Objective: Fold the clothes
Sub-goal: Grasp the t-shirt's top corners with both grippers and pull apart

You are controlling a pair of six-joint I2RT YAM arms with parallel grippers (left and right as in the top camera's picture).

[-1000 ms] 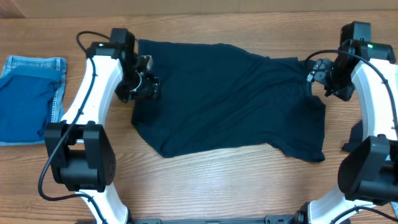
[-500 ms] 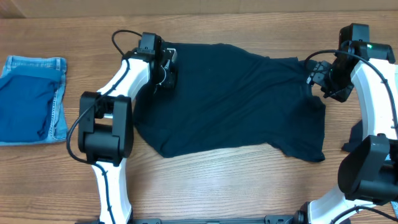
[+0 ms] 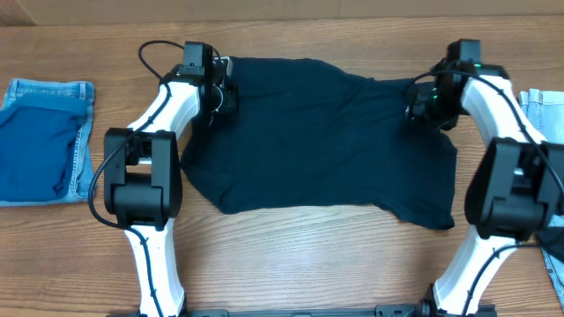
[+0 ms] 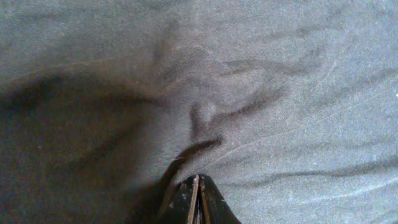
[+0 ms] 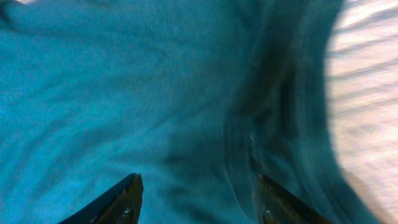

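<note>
Nothing readable turned up anywhere, tbh. The clothes (image 3: 317, 132) were plain, and the table (image 3: 291, 255) carried no text, logo or number.

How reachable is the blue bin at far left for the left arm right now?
Probably not yet: the left claw is shut on the dark shirt. Bare table lies between it and the blue bin, so nothing blocks.
</note>
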